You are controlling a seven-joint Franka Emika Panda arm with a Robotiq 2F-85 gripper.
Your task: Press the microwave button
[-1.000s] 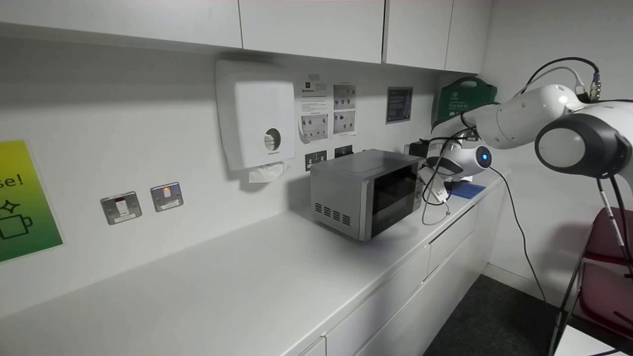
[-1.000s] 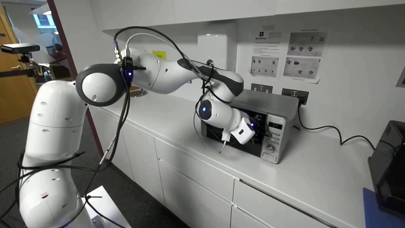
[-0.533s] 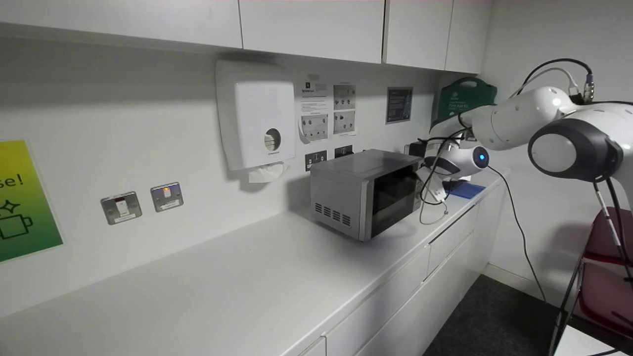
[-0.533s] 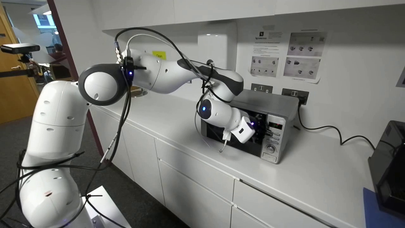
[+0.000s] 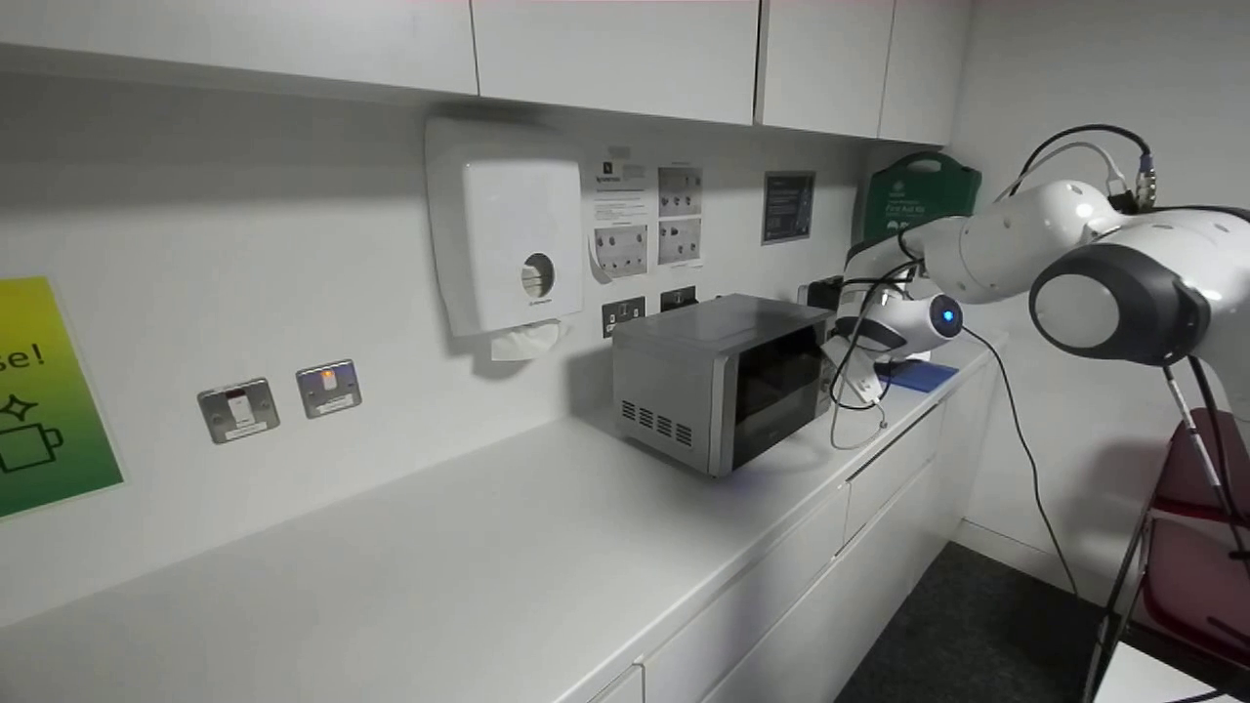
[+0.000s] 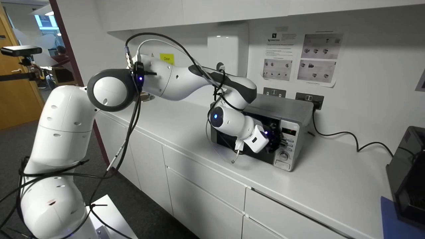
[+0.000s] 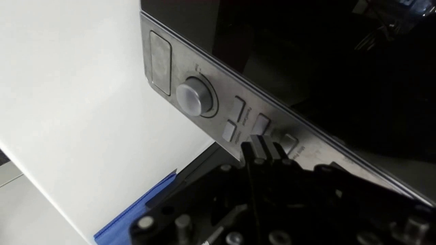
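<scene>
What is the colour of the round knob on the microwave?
The knob is silver-grey; it shows best in the wrist view.

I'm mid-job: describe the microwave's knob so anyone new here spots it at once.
On the white counter stands a boxy grey microwave with a dark window. Right of the window in an exterior view is a narrow silver control panel, its display at the top. Low on the panel sits the knob, the only round, protruding control among rectangular buttons.
</scene>
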